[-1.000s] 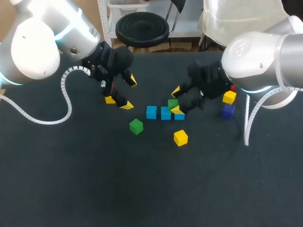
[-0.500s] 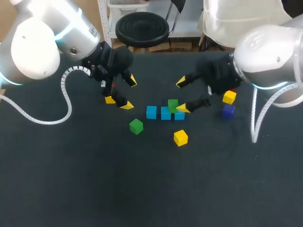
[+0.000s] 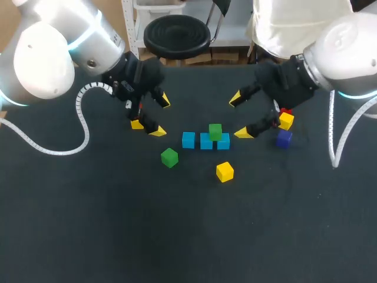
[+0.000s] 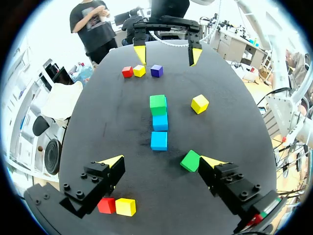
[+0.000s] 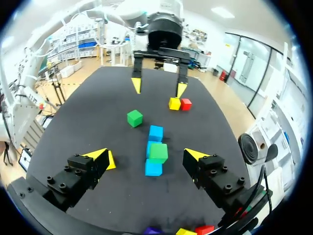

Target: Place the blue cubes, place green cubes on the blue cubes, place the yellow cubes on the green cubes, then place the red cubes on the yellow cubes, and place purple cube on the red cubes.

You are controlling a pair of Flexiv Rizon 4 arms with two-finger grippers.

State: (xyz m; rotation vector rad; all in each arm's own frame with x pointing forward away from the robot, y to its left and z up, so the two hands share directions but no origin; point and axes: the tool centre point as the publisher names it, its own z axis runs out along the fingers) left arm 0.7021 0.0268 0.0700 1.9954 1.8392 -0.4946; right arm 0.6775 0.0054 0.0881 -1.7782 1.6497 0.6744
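Since 1 s ago our right jaws have backed off the green cube (image 3: pixel 215 131). It now sits free on the blue row (image 3: pixel 205 142), ahead of them. They hang wide open w/ nothing held. Left jaws unchanged: wide open, empty, loose green (image 3: pixel 169 157) just beside one tip. Left wrist view shows a red cube (image 4: pixel 106 205) + yellow cube (image 4: pixel 125 206) under our left jaws; head view hides most of that red. Purple cube (image 3: pixel 284 138) beside our right jaws is nearly cut off in right wrist view.

Open room on table (image 3: pixel 177 236) front of blue row (image 3: pixel 205 141); loose green cube (image 3: pixel 169 157), yellow cube (image 3: pixel 224 171) obstruct.
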